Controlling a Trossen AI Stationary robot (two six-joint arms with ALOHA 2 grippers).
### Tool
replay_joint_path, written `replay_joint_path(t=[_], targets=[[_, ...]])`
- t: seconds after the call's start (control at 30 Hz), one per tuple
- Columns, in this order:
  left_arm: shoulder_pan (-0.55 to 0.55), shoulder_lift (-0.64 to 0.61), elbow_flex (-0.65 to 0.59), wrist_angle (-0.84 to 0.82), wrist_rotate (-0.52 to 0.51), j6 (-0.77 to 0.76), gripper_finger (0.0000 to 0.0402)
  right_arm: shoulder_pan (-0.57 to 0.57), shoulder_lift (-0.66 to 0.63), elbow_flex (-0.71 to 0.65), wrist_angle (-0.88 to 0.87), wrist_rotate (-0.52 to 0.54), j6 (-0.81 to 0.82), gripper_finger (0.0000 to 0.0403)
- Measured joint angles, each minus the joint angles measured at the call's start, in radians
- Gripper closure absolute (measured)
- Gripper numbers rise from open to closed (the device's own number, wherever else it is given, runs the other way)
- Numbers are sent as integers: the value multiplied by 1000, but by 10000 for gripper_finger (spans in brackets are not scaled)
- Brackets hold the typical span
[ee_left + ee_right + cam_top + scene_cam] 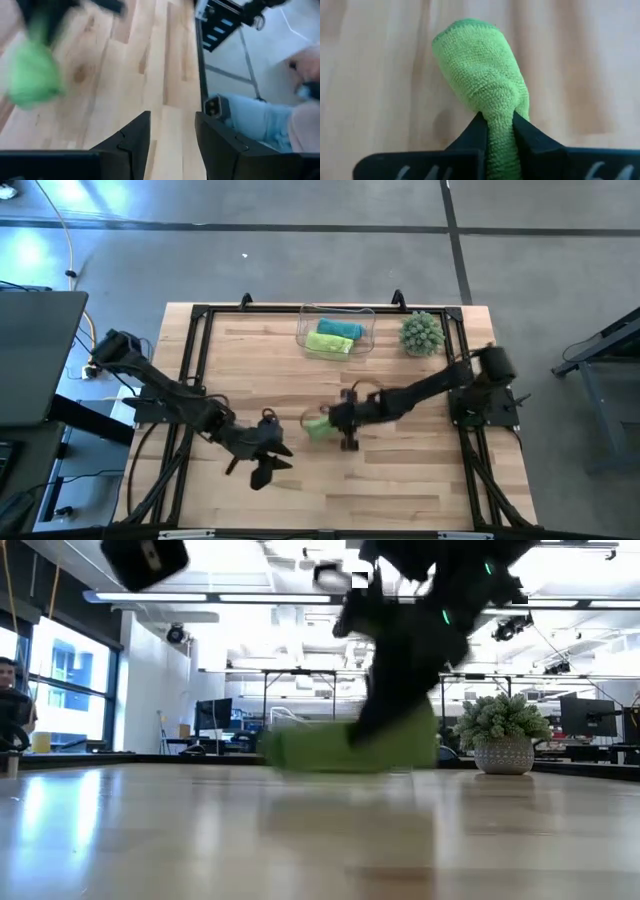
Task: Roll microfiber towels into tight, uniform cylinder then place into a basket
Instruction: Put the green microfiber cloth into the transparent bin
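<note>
R gripper [496, 131] is clamped on a rolled lime green towel [482, 75], fingers pinching it at one end; the rest of the roll sticks out past the fingertips. High view: R arm reaches in from the right edge to desk [400, 480] center, towel [318, 427] just off the gripper [340, 423] on its left side. Low view shows the roll [345, 748] held a little above the desk surface w/ the arm coming down onto it.

L gripper [265, 470] sits near the front-left of desk center, well apart from the towel. L wrist view: fingers [135, 142] spread w/ a gap between them, nothing in it, only bare wood beyond. Same view catches the green roll [32, 75] farther off, blurred.

Basket [304, 330] is at the back edge of the desk, about mid-width. Inside: one teal blue towel [340, 329] and one lime green towel [330, 343], both rolled, lying side by side, teal toward the back. Plant ball [421, 333] in its pot stands just beside the basket on the right, not touching.

A person shows at the far left edge of the low view, off the desk.
</note>
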Motion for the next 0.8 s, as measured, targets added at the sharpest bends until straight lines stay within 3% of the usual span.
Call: replay_joint_path(t=[0.2, 0.33, 0.6, 0.8], targets=[[-24, -82, -1, 14, -5, 155, 257, -166, -215, 5, -59, 54, -37, 384], [-20, -106, -2, 22, -21, 247, 257, -322, -280, 21, -45, 95, -45, 381], [0, -109, -1, 23, -47, 320, 257, -626, -186, 92, -129, -72, -149, 374], [9, -109, -1, -1, -63, 320, 257, -708, -59, 153, -120, -172, -212, 376]])
